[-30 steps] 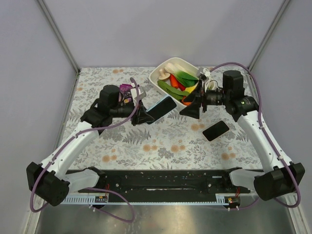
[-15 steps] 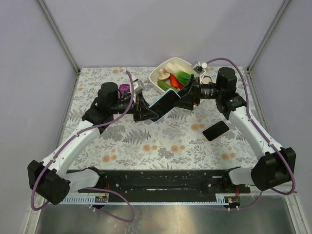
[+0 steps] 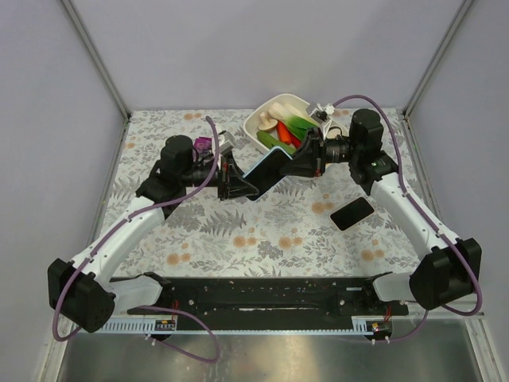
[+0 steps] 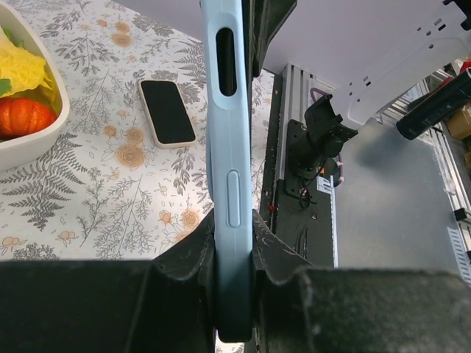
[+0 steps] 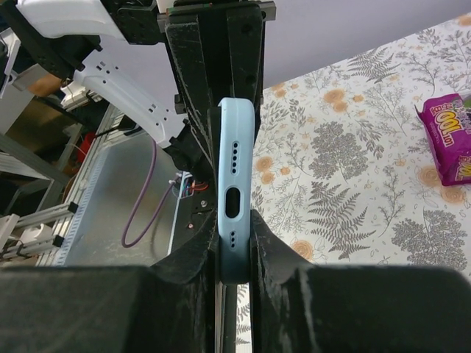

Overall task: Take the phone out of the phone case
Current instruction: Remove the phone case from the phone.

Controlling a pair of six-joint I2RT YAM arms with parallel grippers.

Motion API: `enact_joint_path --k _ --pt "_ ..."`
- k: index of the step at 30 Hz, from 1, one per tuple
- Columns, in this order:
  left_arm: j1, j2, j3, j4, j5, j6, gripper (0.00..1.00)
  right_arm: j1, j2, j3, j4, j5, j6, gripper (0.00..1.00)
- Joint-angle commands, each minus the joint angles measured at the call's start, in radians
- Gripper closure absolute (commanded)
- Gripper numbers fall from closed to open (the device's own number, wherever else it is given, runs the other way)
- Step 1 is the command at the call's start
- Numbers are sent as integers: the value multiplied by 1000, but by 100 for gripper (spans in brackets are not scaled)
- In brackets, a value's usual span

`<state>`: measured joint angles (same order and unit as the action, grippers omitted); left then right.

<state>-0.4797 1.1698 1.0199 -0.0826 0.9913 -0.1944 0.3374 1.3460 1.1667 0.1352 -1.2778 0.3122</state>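
Phone case (image 3: pixel 266 169), right fingers (image 5: pixel 276 265) newly clamped on

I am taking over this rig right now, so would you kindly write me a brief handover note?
Left gripper: shut on one end of the blue phone case.
Right gripper: shut on the case's port end.
The case is held off the table between the arms. The phone appears to be inside it. A second phone lies flat on the table, apart.
Done: case lifted, gripped by both.
Left: get the phone out.
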Motion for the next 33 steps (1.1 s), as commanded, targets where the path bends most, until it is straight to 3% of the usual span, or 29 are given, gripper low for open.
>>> enact_joint_path --k 1,5,8,14,17,20,24,28,32,33 --pt "-11 2 6 12 33 116 79 9 -8 99 -230 37 -148 100" --pt "-28 17 43 -127 41 243 54 9 16 174 -383 37 -250 100" --pt "-49 30 69 -229 23 323 42 14 38 238 -532 51 -361 100" --pt "-76 65 107 -294 23 375 36 37 56 321 -702 58 -490 100" --pt "-80 90 135 -330 27 394 40 49 76 389 -847 78 -600 100" --pt "-83 103 143 -333 23 394 52 54 82 409 -887 86 -630 100" --pt "-83 110 144 -332 23 394 79 54 74 406 -895 98 -645 100" --pt "-82 113 146 -327 20 386 100 57 74 393 -899 100 -656 100" --pt "-83 103 132 -278 21 320 100 66 65 369 -895 118 -664 97" --pt "-82 87 112 -235 20 293 100 68 61 364 -882 130 -651 85"
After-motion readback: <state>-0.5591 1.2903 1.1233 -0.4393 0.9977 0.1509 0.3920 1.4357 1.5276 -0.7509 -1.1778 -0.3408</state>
